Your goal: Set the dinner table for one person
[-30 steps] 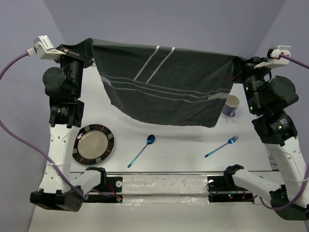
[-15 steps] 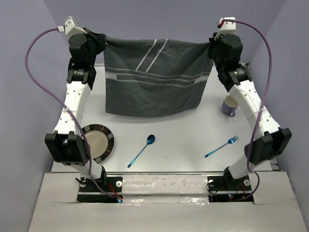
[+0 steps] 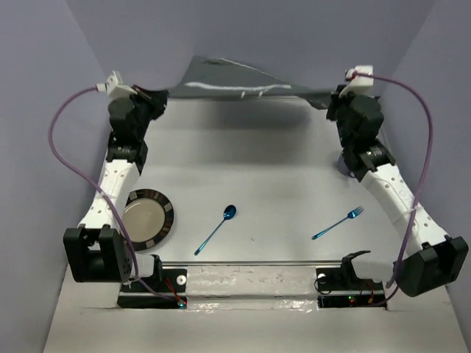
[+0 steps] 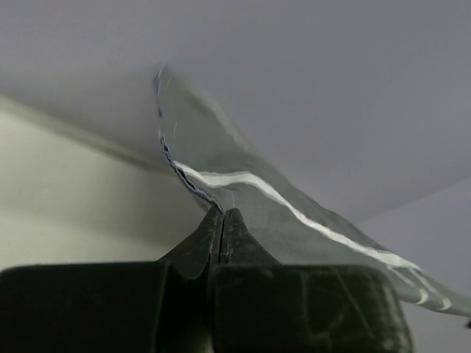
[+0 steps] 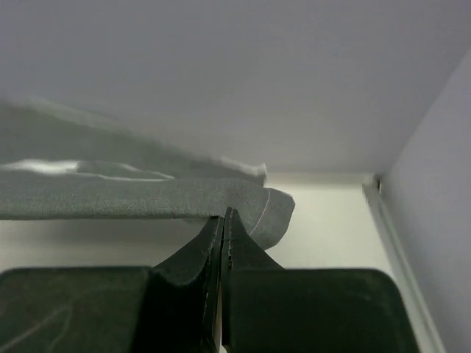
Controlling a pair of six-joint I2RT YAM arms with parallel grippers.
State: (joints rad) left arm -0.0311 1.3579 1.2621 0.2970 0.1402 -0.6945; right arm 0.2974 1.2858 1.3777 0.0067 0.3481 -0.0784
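Note:
The dark grey placemat with white stripes is stretched in the air near the back wall, above the far part of the white dinner table. My left gripper is shut on its left corner. My right gripper is shut on its right corner. A plate lies at the near left, a blue spoon in the near middle, a blue fork at the near right. A cup is mostly hidden behind my right arm.
Lavender walls close the back and both sides. The table's metal rim runs along the near edge by the arm bases. A purple cable loops out beside each arm.
Both grippers have carried the placemat away from the camera toward the back wall and lower; it went from hanging as a broad sheet to lying nearly flat and edge-on.

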